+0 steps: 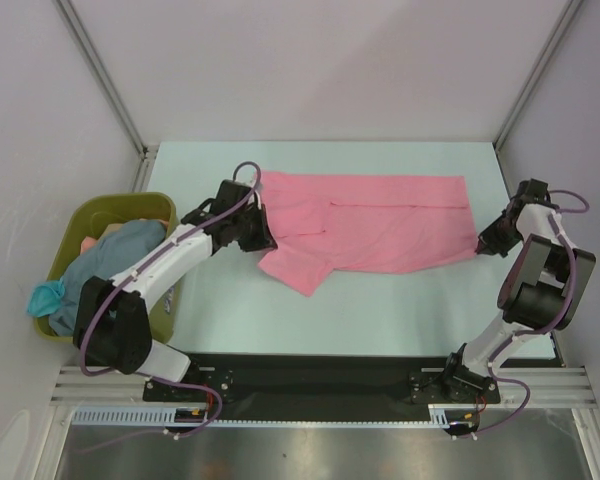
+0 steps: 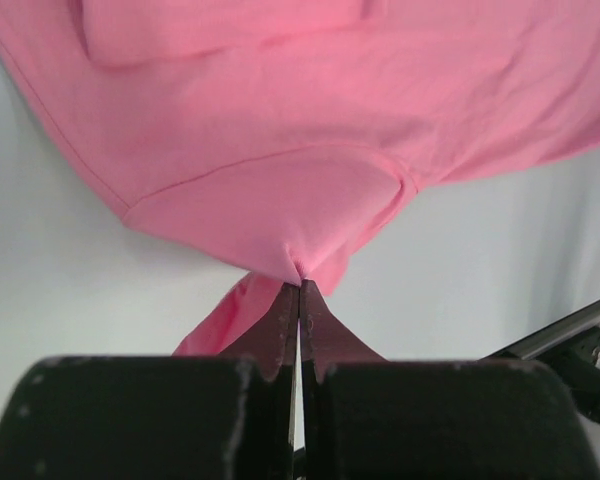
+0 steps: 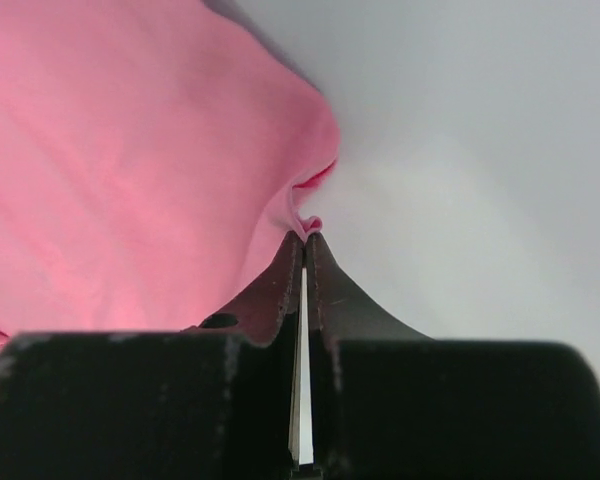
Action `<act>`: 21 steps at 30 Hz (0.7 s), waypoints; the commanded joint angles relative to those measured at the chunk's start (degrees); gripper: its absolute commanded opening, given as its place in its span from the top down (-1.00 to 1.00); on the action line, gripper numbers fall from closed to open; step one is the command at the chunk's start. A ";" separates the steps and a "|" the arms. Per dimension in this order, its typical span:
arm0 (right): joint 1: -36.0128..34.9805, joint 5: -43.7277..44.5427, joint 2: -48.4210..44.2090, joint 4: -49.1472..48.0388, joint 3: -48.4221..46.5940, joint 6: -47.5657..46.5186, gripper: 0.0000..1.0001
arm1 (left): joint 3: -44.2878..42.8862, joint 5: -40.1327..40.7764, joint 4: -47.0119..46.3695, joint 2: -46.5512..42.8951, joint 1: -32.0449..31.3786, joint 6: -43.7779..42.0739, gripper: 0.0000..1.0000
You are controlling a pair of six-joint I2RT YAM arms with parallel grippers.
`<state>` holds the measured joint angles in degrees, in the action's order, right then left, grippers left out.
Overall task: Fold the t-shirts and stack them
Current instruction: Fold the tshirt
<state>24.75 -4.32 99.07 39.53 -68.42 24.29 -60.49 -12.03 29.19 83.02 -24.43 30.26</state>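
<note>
A: Which step?
B: Folding, I'd judge. Grey-blue and teal shirts (image 1: 115, 262) wait in the bin (image 1: 92, 212). The left gripper (image 2: 299, 291) pinches the pink t-shirt (image 1: 380, 225), spread across the bench (image 1: 380, 310). The right gripper (image 3: 306, 238) pinches its right end.
A: Next?
B: Probably lift both ends together, toward the far side.

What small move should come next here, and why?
Probably a slight joint lift. The left gripper and right gripper are each shut on a pinch of cloth at opposite ends of the pink t-shirt, which lies mostly flat on the table; raising both together would free its near edge for folding.
</note>
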 commanded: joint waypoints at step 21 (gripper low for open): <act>-2.69 -3.59 20.45 6.17 -33.34 -2.23 1.00 | -25.90 2.63 0.43 18.83 7.28 1.56 0.99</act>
<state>22.61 -7.31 117.84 44.80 -96.29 22.37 -82.26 -9.61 30.30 100.49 -18.17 31.46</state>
